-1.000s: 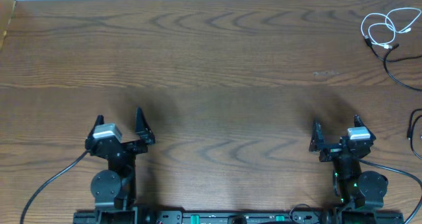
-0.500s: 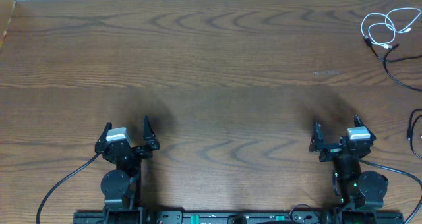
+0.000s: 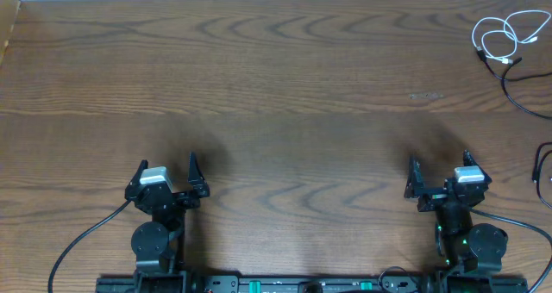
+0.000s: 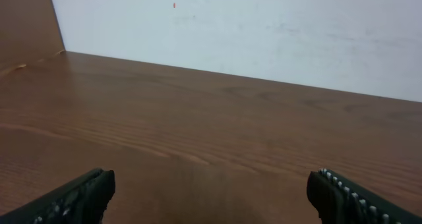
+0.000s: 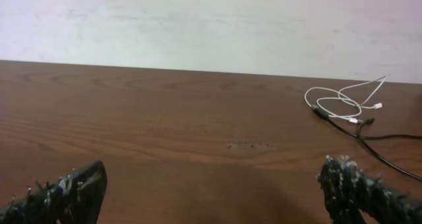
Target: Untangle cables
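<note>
Cables (image 3: 503, 59) lie at the far right corner of the table (image 3: 276, 86), well apart from both arms. There the white cable (image 3: 498, 34) is bunched in a few loose loops. The black cable (image 3: 523, 100) meets those loops at their near side and trails toward the table's right edge, where it leaves the overhead view. Whether the two are threaded through each other or merely touching cannot be told. At the near left sits the left end effector (image 3: 166, 165), its two fingers spread wide with only bare wood between them. At the near right the right end effector (image 3: 440, 164) is likewise wide open and empty. Its wrist camera shows both cables ahead and to the right, beyond the fingertips.
</note>
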